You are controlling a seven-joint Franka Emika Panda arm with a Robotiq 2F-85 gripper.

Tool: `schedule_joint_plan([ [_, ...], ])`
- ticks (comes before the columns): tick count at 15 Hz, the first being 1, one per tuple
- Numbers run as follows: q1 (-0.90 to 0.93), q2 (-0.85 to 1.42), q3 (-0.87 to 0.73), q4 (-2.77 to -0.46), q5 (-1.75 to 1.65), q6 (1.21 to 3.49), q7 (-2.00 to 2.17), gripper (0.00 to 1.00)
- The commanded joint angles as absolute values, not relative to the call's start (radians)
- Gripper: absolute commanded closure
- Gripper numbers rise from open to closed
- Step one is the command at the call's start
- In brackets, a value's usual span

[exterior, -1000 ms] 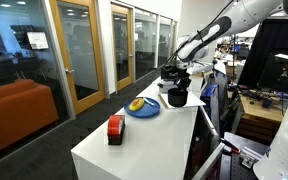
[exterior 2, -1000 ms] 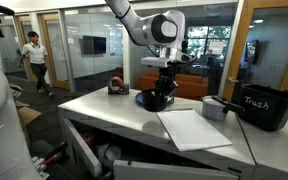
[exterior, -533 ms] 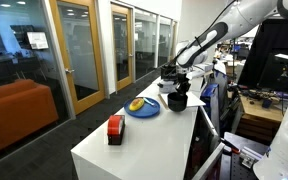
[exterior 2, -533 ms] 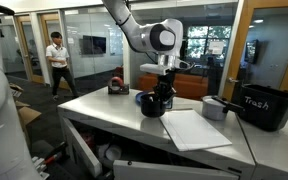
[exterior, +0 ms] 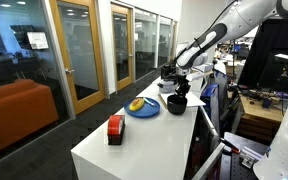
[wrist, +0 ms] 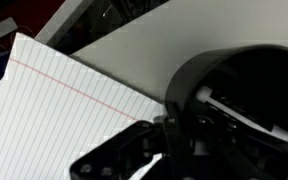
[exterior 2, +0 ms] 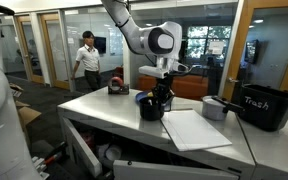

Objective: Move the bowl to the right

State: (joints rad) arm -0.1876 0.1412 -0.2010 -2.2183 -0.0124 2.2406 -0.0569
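Observation:
The small black bowl (exterior: 176,102) sits near the far end of the white table, beside the blue plate (exterior: 142,108) with a yellow item on it. It also shows in an exterior view (exterior 2: 151,107), next to the lined paper (exterior 2: 194,128). My gripper (exterior: 180,90) (exterior 2: 162,96) comes down from above and is opening at the bowl's rim, one finger inside and one outside. In the wrist view the bowl (wrist: 246,85) fills the right side and my gripper (wrist: 174,125) is at its wall. I cannot tell whether the bowl rests on the table or hangs just above it.
A red-and-black box (exterior: 115,128) (exterior 2: 117,86) stands on the table beyond the plate. The lined paper (wrist: 54,110) lies by the bowl. A grey cup (exterior 2: 215,108) and a black trash bin (exterior 2: 268,108) stand past the paper. A person (exterior 2: 87,60) walks in front of the glass.
My gripper has carried the bowl a little lower. The person in the background has walked to the right.

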Motion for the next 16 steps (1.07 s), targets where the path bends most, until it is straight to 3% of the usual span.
schedule_joint_plan([
  [1, -0.196, 0.137, -0.192, -2.221, 0.018, 2.245, -0.080, 0.57],
  [2, -0.193, 0.141, -0.196, -2.217, -0.007, 2.238, -0.057, 0.75],
  [5, -0.193, 0.141, -0.196, -2.217, -0.003, 2.238, -0.059, 0.57],
  [16, -0.193, 0.141, -0.196, -2.217, -0.003, 2.238, -0.059, 0.57],
])
